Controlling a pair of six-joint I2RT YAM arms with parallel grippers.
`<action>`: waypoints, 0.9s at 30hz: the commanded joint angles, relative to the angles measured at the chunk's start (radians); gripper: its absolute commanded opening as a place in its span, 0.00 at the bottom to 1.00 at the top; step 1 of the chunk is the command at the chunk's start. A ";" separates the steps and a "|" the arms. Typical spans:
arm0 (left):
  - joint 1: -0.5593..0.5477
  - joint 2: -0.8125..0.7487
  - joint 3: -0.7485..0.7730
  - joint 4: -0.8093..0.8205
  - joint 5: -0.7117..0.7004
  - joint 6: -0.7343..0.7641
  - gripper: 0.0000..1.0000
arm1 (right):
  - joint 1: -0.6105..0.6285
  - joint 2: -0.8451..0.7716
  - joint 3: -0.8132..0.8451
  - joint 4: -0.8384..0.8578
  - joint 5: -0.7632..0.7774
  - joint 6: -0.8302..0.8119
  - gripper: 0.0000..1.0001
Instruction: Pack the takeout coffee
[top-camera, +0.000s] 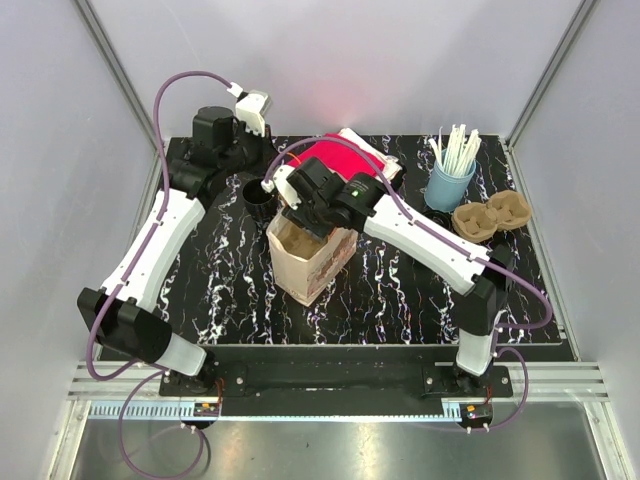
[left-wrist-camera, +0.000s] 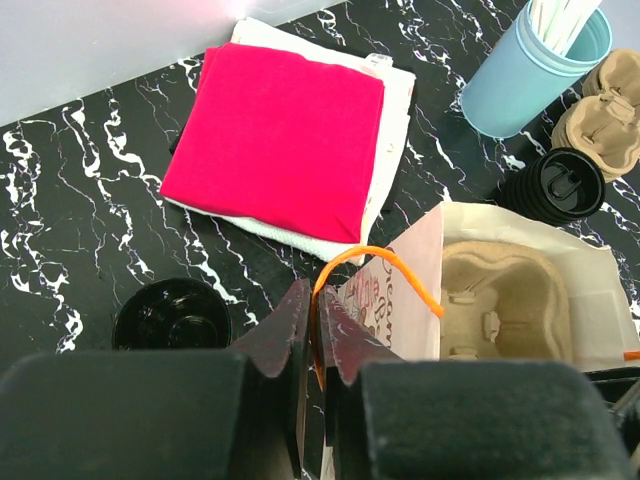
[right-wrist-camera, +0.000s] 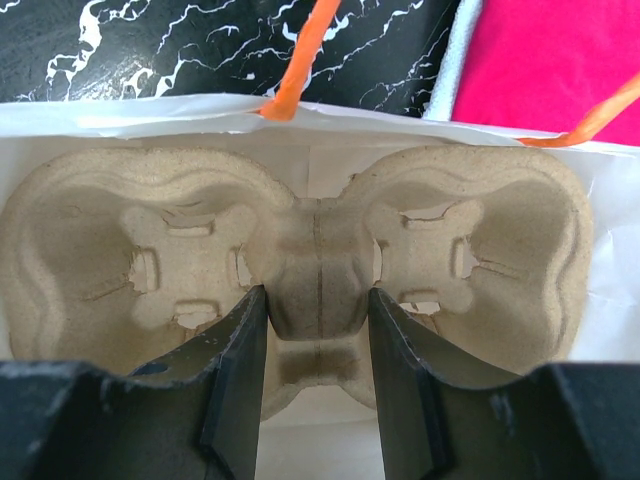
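Observation:
A white paper bag (top-camera: 312, 262) with orange handles stands mid-table. A brown pulp cup carrier (right-wrist-camera: 320, 250) lies inside it and also shows in the left wrist view (left-wrist-camera: 500, 290). My left gripper (left-wrist-camera: 318, 310) is shut on the bag's orange handle (left-wrist-camera: 385, 262) at the bag's back-left corner (top-camera: 272, 192). My right gripper (right-wrist-camera: 318, 300) is at the bag mouth (top-camera: 305, 212), its jaws holding the carrier's centre ridge. A stack of black lids (left-wrist-camera: 562, 185) stands right of the bag; the right arm hides it in the top view.
A black round cup or lid (top-camera: 255, 190) sits left of the bag. A red cloth on white napkins (top-camera: 335, 155) lies behind it. A blue cup of straws (top-camera: 448, 180) and a second pulp carrier (top-camera: 490, 217) stand at the back right.

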 joint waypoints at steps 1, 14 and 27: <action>0.003 -0.024 -0.003 0.057 -0.001 -0.014 0.07 | -0.007 0.020 0.074 -0.028 0.034 0.023 0.39; 0.005 -0.035 -0.020 0.060 -0.003 -0.033 0.00 | -0.009 0.045 0.083 -0.021 0.089 0.073 0.39; 0.003 -0.040 -0.026 0.061 -0.018 -0.047 0.00 | -0.010 0.060 0.083 -0.004 0.118 0.121 0.38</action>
